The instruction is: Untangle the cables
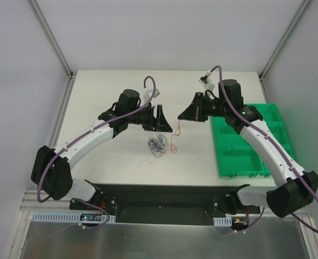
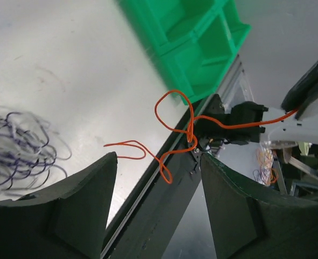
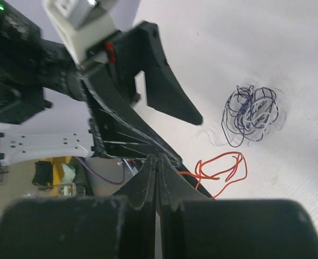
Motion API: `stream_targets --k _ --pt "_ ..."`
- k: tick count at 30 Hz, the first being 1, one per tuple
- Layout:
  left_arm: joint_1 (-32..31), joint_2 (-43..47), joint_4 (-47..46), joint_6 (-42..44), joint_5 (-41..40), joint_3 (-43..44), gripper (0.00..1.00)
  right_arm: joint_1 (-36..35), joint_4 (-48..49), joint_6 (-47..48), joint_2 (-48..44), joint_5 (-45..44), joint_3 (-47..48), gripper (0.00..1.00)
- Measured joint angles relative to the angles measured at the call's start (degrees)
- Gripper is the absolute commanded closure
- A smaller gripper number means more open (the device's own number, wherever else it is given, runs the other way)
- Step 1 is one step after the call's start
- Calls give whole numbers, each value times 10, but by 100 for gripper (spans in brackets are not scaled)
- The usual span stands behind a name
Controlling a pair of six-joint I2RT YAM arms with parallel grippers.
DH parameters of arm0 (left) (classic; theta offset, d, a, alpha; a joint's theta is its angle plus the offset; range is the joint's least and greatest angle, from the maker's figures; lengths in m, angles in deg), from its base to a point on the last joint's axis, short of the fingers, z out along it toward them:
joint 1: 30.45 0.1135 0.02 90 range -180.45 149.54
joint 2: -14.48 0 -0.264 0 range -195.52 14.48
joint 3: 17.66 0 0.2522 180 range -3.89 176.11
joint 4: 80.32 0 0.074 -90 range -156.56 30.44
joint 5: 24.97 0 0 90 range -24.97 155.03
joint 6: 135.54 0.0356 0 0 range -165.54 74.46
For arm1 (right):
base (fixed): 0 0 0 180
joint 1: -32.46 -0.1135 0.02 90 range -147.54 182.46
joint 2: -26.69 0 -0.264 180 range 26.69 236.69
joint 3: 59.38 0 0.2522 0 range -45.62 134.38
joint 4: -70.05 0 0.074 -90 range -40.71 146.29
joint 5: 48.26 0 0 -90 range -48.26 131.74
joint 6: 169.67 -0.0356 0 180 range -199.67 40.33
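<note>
- Two arms reach in over the white tabletop (image 1: 110, 156), one from each near corner, and their tips meet near the middle.
- The left tool (image 1: 163, 125) is the first of two. Its two dark fingers (image 2: 78, 216) stand wide apart and released, with nothing between them. It hangs above the tabletop, just above and behind the wires.
- One knot of wires (image 1: 158, 144) lies on the tabletop below the left tool. It is a small, loose ball of dark and whitish hair-thin strands, and the number of strands in it cannot be told. From the left wrist it shows at the left edge (image 2: 16, 148), and from the right wrist it sits up and to the right (image 3: 250, 114).
- One red wire (image 1: 174, 141) is a single strand, just to the right of the knot. In the right wrist view its loops (image 3: 221, 170) lie apart from the knot, with bare tabletop between them. In the left wrist view it makes a few open curls (image 2: 173, 91), then runs in a straight line up to the right tool.
- The right tool (image 1: 180, 117) is the second. Its two fingers are clenched flat together (image 3: 158, 159) on the upper end of the red wire, which hangs down from the tip.
- One green tray (image 1: 232, 162) sits at the right side of the tabletop, well apart from the wires. It is split into several compartments, and the right arm covers part of it, so they cannot be counted (image 2: 202, 32).
</note>
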State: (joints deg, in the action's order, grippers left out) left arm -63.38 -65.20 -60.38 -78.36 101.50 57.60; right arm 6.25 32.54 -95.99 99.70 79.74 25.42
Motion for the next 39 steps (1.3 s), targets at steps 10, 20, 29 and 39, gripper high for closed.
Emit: stream_targets --k 10,20,29,39 --pt "-16 -96 -168 -72 148 -3 44 44 61 -100 -19 63 16 99" --pt "-27 -137 -154 -74 135 28 100 50 101 -158 -26 76 17 100" --pt "-22 -139 -47 -33 75 -12 100 96 -93 -43 -52 -132 165 100" --pt "-23 -142 -13 5 75 -15 98 104 -243 54 -100 -339 255 100"
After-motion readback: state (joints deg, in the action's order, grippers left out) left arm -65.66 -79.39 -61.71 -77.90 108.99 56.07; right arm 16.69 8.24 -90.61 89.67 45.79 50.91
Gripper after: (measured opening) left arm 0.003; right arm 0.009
